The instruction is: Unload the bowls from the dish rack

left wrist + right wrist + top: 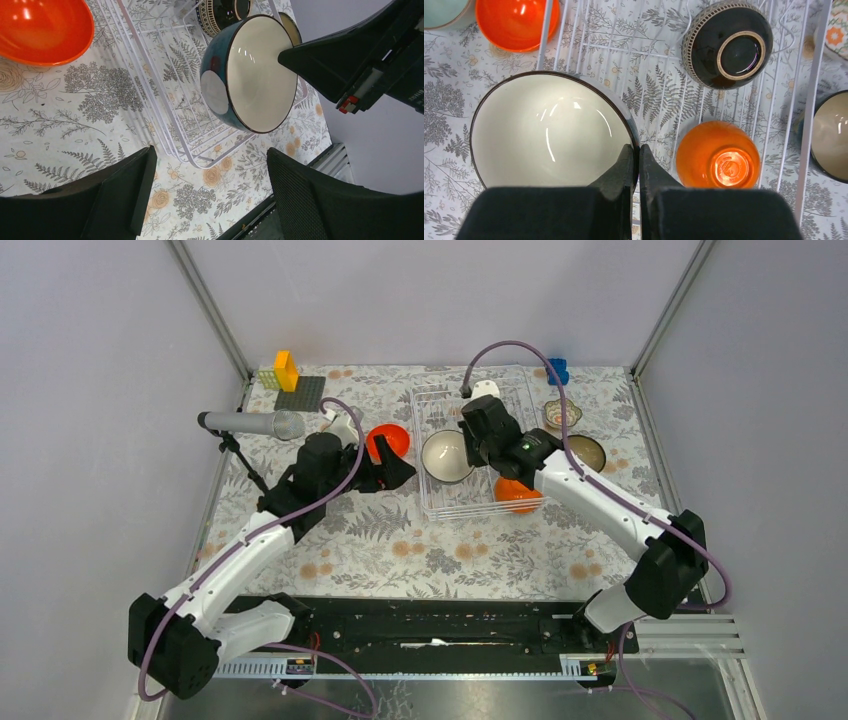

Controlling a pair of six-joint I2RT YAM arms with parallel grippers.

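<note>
Fern-and-flower cloth (400,540) is covering the table, with pale grey walls standing round it. Near the middle of the cloth the dish rack (470,502) of white wire is sitting. The right gripper (639,152) is reaching into the rack's near-left part, its fingers pressing almost together on the rim of a teal bowl (549,135) with a cream inside. That bowl is leaning, with its pale foot showing in the left wrist view. Whether it is resting on the wire I cannot tell.

Just right of it in the rack an orange bowl (719,155) is lying upside down. Farther back a dark brown bowl (727,45) with a banded rim is also lying mouth down.

Outside the rack, a second orange bowl (388,440) is standing mouth up on the cloth just to the left, with a mint green bowl (444,12) beside it, farther left. On the right of the rack a small patterned bowl (562,414) is sitting, and nearer than it a dark bowl (585,452) with a pale inside.

The left gripper (210,155) is hanging over the cloth just near the second orange bowl, its jaws spread wide and holding nothing.

At the far left a microphone (250,424) is lying across its stand. Beyond it a yellow block (286,370) is standing at the far edge of a grey baseplate (303,393). A blue block (557,370) is sitting at the far edge of the cloth, to the right of the rack.
</note>
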